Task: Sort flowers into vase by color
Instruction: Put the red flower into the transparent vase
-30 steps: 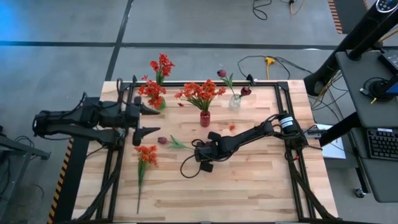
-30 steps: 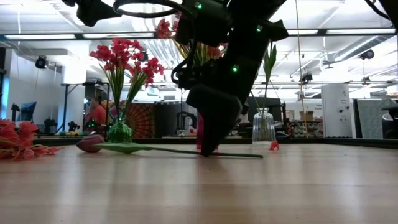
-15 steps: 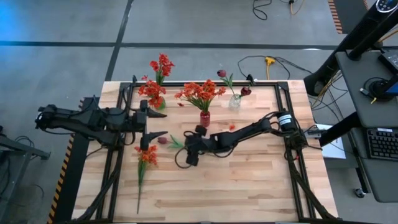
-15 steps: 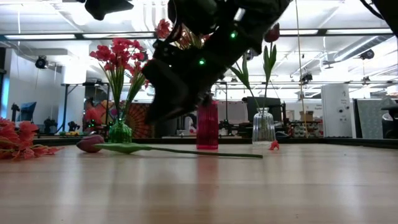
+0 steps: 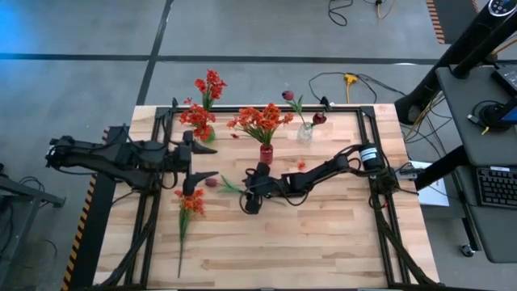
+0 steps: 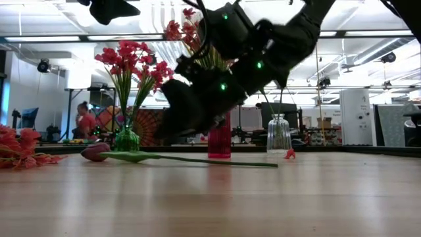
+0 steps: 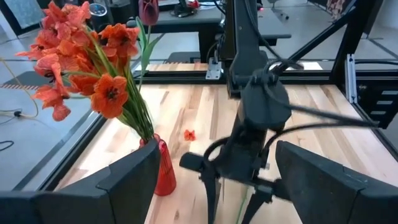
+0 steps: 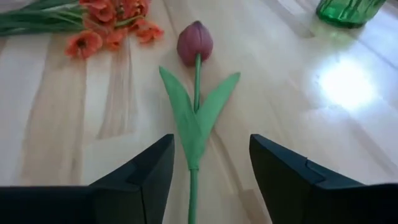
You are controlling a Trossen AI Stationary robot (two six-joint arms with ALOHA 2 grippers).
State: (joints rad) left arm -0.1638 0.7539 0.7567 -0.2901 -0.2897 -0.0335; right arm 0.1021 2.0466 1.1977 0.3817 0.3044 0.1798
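My right gripper (image 8: 208, 177) hangs low over the middle of the table (image 5: 323, 242) with its fingers spread apart, straddling the green stalk of a maroon tulip (image 8: 195, 43) that lies flat on the wood; I see nothing pinched between the pads. My left gripper (image 5: 202, 162) waits near the table's left edge, jaws wide and empty, pointing toward the centre.

Three containers stand along the far side. The green vase (image 6: 127, 139) on the left holds red blooms (image 5: 206, 89) on tall stalks. The red vase (image 5: 266, 153) in the middle carries a full bunch of orange-red flowers (image 5: 260, 120). The clear glass vase (image 5: 304, 133) to the right holds dark maroon tulips (image 5: 287, 95), stems leaning outward.

An orange stem (image 5: 190, 202) lies loose on the boards near the left gripper, well apart from any vase. A small red petal (image 5: 300, 166) sits on the wood between the red vase and the right arm.
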